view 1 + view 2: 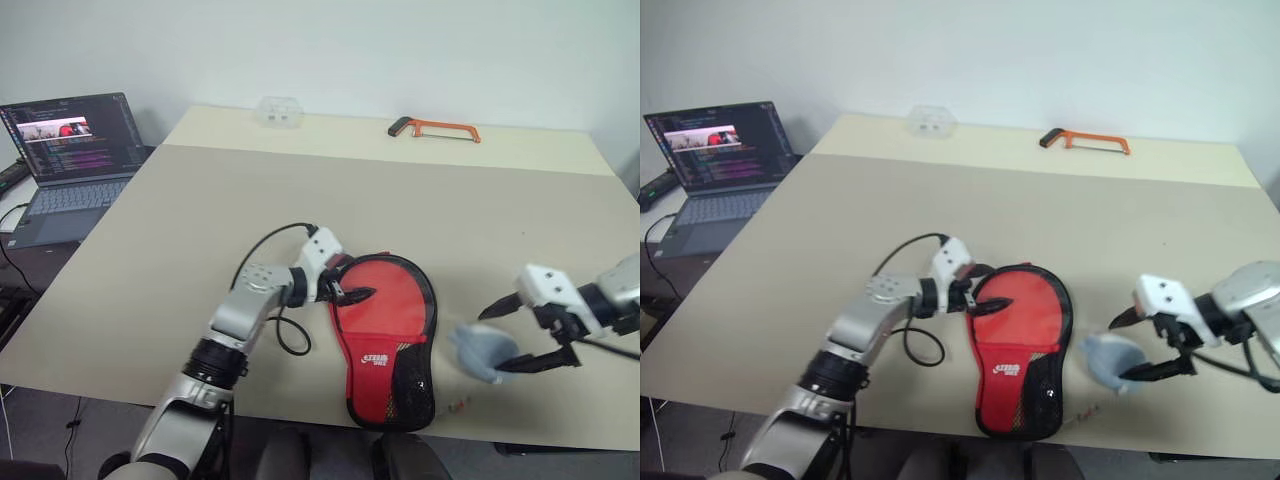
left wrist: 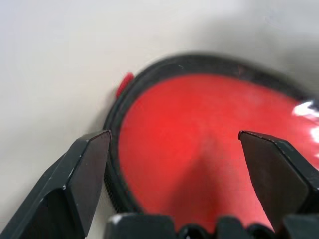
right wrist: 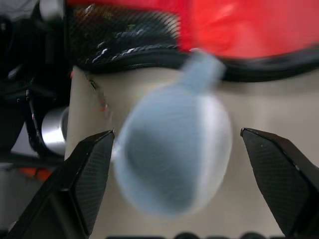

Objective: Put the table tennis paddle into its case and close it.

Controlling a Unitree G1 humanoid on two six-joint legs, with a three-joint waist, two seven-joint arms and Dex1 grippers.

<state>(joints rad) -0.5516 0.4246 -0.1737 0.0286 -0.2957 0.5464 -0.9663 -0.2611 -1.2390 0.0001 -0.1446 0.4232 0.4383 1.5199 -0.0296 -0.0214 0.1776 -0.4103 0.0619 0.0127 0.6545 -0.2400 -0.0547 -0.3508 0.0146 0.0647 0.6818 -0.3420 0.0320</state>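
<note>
The case (image 1: pixel 385 330) lies flat near the table's front edge, red side up, with its black mesh and white logo toward me. The table tennis paddle is hidden. My left gripper (image 1: pixel 355 282) hovers open over the case's round upper-left rim; in the left wrist view its fingers (image 2: pixel 84 169) straddle the red face (image 2: pixel 199 149) and black edge. To the right of the case my right gripper (image 1: pixel 492 342) stands wide open. A pale blue, rounded soft thing (image 3: pixel 174 159) sits blurred between its fingers, touching neither.
An open laptop (image 1: pixel 70 150) stands off the table's far left. An orange hacksaw (image 1: pixel 435 128) and a small clear box (image 1: pixel 279 110) lie at the back. A black cable (image 1: pixel 290 340) loops beside my left wrist. The beige table (image 1: pixel 250 200) has wide free room in its middle.
</note>
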